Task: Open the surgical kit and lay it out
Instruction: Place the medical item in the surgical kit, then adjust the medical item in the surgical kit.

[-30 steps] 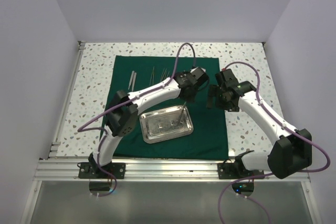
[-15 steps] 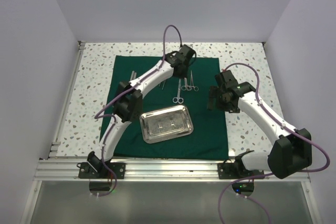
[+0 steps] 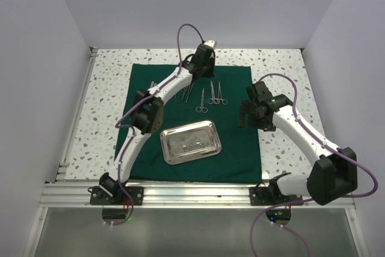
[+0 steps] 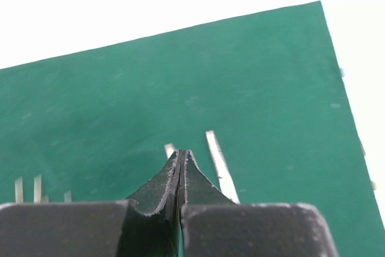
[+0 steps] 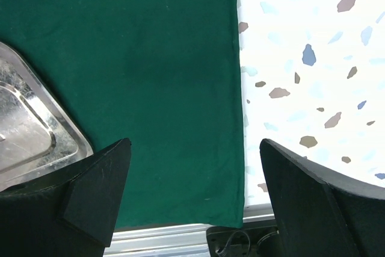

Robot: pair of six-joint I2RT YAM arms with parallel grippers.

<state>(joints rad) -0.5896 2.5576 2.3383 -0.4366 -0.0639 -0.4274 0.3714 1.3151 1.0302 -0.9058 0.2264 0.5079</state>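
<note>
In the upper middle the left gripper is pressed together above the green cloth, and the right gripper is spread wide near the shiny tray.

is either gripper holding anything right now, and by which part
Nothing is held. The left gripper is shut with nothing visible between its fingers, the right gripper is open and empty, and the instruments lie loose on the green cloth.

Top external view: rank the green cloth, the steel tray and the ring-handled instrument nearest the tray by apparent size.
1. green cloth
2. steel tray
3. ring-handled instrument, far smaller
All three lie flat at table level, so nearness to the camera hardly affects the order.
</note>
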